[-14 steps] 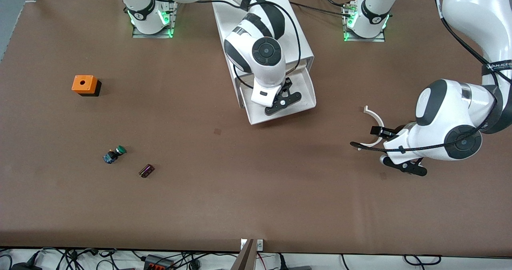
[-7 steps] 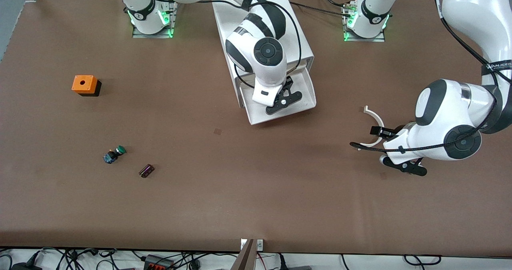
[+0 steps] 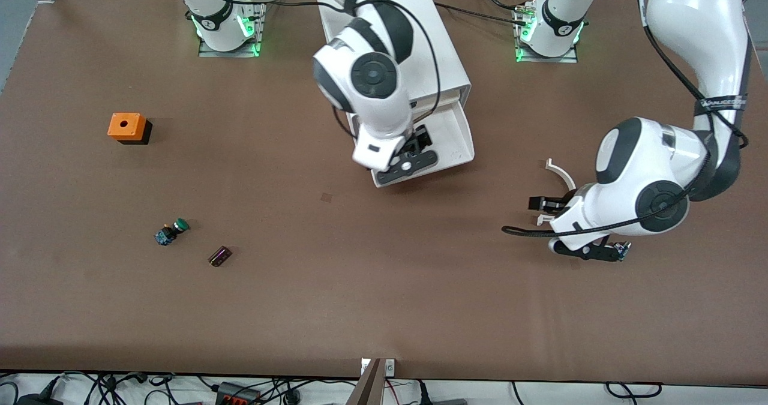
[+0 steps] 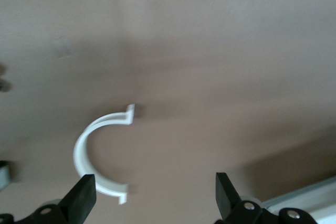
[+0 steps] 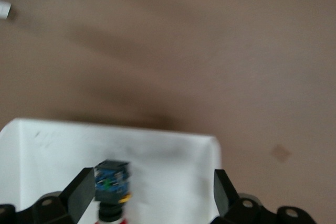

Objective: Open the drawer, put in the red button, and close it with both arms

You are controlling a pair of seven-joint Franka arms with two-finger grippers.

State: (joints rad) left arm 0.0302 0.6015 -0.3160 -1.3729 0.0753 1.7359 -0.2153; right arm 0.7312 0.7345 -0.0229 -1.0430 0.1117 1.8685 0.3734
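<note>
Button [image 5: 110,184], probably the red button, lies in the open drawer [image 3: 456,130] under the wide-open, empty right gripper [image 3: 407,166]; left gripper [image 4: 152,200], open and empty, is over bare table [image 3: 360,285] near a white clip [image 4: 97,153].

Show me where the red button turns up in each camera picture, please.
Front view: not visible; the right gripper hangs over the open drawer and covers part of it.
Left wrist view: not in it.
Right wrist view: the red button lies in the drawer, at the picture's lower edge.
Shared landmark: the drawer's white front wall, in the front and right wrist views.
</note>
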